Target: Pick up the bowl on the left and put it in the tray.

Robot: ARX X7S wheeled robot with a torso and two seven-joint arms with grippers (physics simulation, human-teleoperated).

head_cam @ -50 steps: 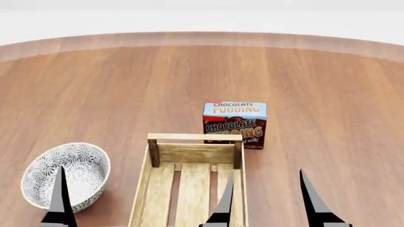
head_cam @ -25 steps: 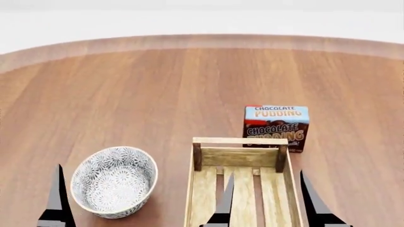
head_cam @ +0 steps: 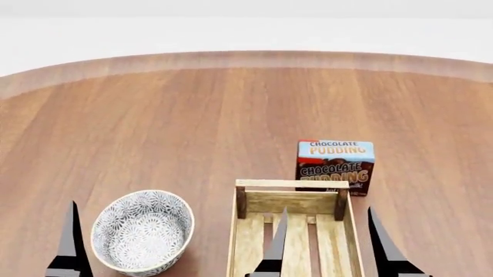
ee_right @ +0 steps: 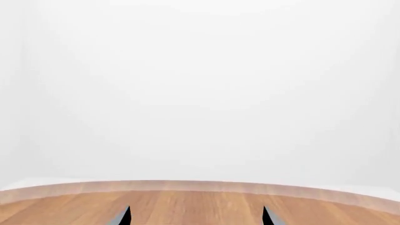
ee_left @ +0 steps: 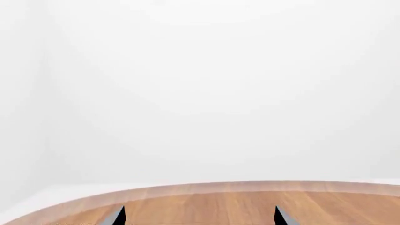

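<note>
The bowl, white with a dense grey floral pattern, stands upright on the wooden table near the front left. Just right of it lies the tray, a light-wood slatted crate with nothing in it. Of my left arm the head view shows only one dark finger, left of the bowl and apart from it. In the left wrist view my left gripper is open over bare table. My right gripper is open too, one finger over the tray's slats and the other past its right wall. The right wrist view shows the right gripper holding nothing.
A blue-brown chocolate pudding box stands upright just behind the tray's far right corner. The round table's far edge curves across the back, with a white wall beyond it.
The head view swung left, so the bowl, tray and box slid right in the picture, then drifted slightly down. Both grippers kept their places in the view and stayed open.
</note>
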